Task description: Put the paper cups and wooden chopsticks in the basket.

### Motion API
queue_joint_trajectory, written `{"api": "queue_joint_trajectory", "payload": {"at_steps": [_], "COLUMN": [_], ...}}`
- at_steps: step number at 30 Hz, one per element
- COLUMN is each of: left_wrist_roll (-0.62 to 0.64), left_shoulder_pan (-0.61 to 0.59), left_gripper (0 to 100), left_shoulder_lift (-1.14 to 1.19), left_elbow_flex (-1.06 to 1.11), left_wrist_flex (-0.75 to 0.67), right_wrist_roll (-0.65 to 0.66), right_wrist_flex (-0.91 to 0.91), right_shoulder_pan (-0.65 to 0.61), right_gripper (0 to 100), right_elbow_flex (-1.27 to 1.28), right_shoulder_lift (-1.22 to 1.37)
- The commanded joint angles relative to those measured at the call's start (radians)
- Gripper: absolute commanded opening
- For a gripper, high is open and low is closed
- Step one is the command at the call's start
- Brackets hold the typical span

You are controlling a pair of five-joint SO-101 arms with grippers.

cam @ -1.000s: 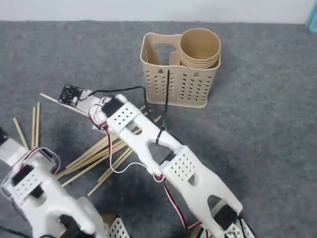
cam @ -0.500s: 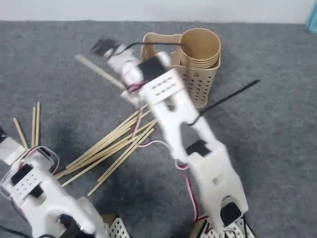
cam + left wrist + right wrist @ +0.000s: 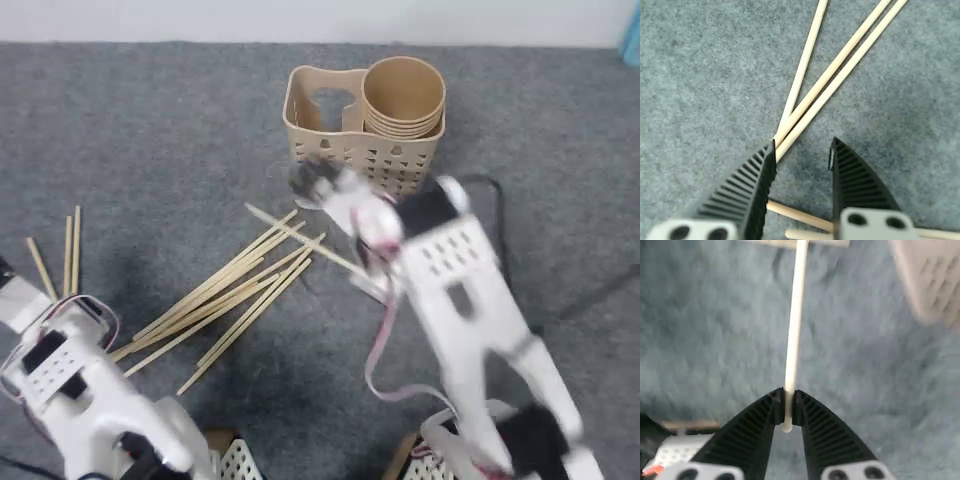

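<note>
High view: paper cups [image 3: 403, 95] stacked in one compartment of the basket [image 3: 345, 160]; loose chopsticks [image 3: 225, 290] on the carpet [image 3: 150, 120] in front of the basket; held chopstick [image 3: 300, 237] near its front wall.
Left wrist view: left gripper [image 3: 802, 165], jaws apart and empty, over three chopsticks [image 3: 834, 67].
Right wrist view: right gripper [image 3: 788, 407] pinches the held chopstick [image 3: 795, 320] at its very end.
Risk: so short a hold may let the stick pivot, slip, or strike the basket rim.

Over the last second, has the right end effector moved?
Yes. In the high view the right end effector, shut on a chopstick, swung from left of the basket to its front.
</note>
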Motion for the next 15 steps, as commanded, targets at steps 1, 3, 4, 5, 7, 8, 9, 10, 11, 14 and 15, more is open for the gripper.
{"api": "queue_joint_trajectory", "payload": {"at_steps": [1, 3, 4, 5, 7, 8, 9, 10, 11, 14, 15], "left_wrist_roll": [0.011, 0.011, 0.011, 0.011, 0.011, 0.011, 0.011, 0.011, 0.011, 0.009, 0.009], "left_shoulder_pan": [-0.003, -0.005, -0.005, -0.005, -0.005, -0.005, -0.005, -0.006, -0.006, -0.006, -0.006], "left_gripper": [17, 17, 17, 17, 17, 17, 17, 17, 17, 17, 17], "left_shoulder_lift": [0.005, 0.005, 0.005, 0.005, 0.005, 0.005, 0.005, 0.005, 0.005, 0.005, 0.005], "left_elbow_flex": [-0.021, -0.021, -0.021, -0.021, -0.021, -0.021, -0.021, -0.021, -0.021, -0.021, -0.021], "left_wrist_flex": [-0.021, -0.021, -0.021, -0.021, -0.021, -0.021, -0.021, -0.021, -0.021, -0.021, -0.021], "right_wrist_roll": [0.12, 0.17, 0.19, 0.209, 0.232, 0.241, 0.249, 0.259, 0.27, 0.302, 0.328], "right_wrist_flex": [-0.076, -0.093, -0.097, -0.097, -0.096, -0.096, -0.099, -0.099, -0.101, -0.125, -0.125], "right_shoulder_pan": [0.099, 0.153, 0.179, 0.205, 0.259, 0.288, 0.315, 0.338, 0.357, 0.415, 0.432], "right_gripper": [0.7, 0.7, 0.7, 0.7, 0.7, 0.7, 0.7, 0.7, 0.7, 0.9, 1.1], "right_elbow_flex": [0.308, 0.42, 0.465, 0.497, 0.551, 0.575, 0.605, 0.632, 0.661, 0.738, 0.752], "right_shoulder_lift": [-0.278, -0.394, -0.45, -0.504, -0.599, -0.641, -0.68, -0.717, -0.746, -0.806, -0.811]}}
